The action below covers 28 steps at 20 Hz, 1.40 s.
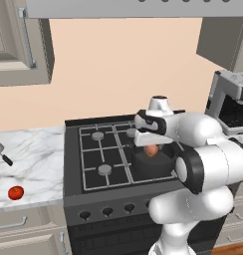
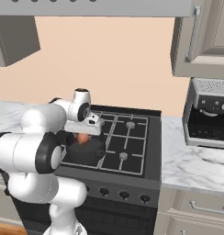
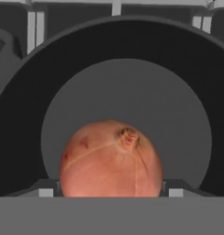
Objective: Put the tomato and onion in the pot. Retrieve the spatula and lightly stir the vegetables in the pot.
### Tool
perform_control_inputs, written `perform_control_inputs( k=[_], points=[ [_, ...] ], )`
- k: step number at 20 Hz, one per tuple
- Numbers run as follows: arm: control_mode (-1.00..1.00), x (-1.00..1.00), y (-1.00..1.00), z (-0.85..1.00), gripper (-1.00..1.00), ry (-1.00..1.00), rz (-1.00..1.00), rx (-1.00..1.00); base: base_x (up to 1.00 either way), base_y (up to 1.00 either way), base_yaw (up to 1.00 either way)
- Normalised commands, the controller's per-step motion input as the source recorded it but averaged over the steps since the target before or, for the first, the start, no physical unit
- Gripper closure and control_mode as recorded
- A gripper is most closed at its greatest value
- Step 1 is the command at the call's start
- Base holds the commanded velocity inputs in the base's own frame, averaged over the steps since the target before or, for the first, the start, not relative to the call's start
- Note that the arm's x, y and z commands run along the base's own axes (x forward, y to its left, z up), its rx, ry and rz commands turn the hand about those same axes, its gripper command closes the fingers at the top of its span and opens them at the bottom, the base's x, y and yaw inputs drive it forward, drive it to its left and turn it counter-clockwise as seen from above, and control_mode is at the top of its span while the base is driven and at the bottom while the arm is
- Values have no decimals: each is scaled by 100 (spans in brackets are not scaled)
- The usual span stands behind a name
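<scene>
Roughly by size, biggest first.
Stove [image 1: 93, 149]: black, matte, grid grates, six round burners; flush between marble runs.
Counter [image 1: 39, 154]: white marble, grey veins, mostly bare near front edge.
Pot [image 1: 152, 164]: squat, dark grey, round, low walls; on near middle burner.
Gripper [image 1: 151, 145]: jaws spread wide, clamped on onion [image 3: 110, 158] above pot's bare floor.
Spatula [image 1: 1, 152]: silver head, black handle; far left counter.
Tomato [image 1: 15, 192]: glossy red, near counter's front edge.

I'm looking at a home kitchen: a black gas stove [image 1: 106, 154] set into a marble counter [image 1: 29, 164], grey wall cabinets [image 2: 203, 39] above, and probably a coffee machine [image 2: 208, 114] alongside.
</scene>
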Motion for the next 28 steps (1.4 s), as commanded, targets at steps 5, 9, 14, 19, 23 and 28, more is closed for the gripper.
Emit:
perform_control_inputs(
  k=[5, 9, 14, 19, 23, 28],
  points=[
    [-100, 19, 0, -2, 100, 0, -2, 0, 0, 0, 0],
    [-100, 1, 0, -24, 100, 0, -1, 0, 0, 0, 0],
    [-100, 0, 0, -41, 100, 0, -2, 0, 0, 0, 0],
    [-100, 0, 0, -10, 100, 0, -2, 0, 0, 0, 0],
    [-100, 17, 0, -2, 100, 0, -2, 0, 0, 0, 0],
    [-100, 25, 0, -18, 100, 0, -1, 0, 0, 0, 0]
  ],
)
